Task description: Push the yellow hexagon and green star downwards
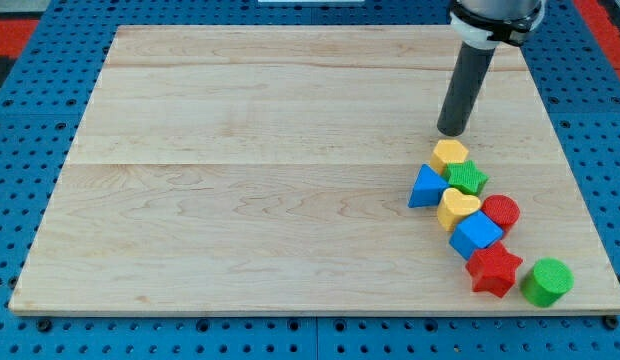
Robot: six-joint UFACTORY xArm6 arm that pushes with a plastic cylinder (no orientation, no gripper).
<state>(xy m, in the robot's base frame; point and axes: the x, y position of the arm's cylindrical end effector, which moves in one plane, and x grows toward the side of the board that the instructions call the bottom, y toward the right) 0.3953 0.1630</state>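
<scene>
The yellow hexagon (449, 154) lies on the wooden board at the view's right, with the green star (467, 177) touching it at its lower right. My tip (451, 131) stands just above the yellow hexagon, a small gap from its top edge. The dark rod rises from there toward the view's top right.
A blue triangle (426, 187) sits left of the green star. Below them lie a yellow heart (456, 207), a red cylinder (501, 212), a blue cube (476, 234), a red star (493, 269) and a green cylinder (546, 281). The board's right edge (580, 200) is close.
</scene>
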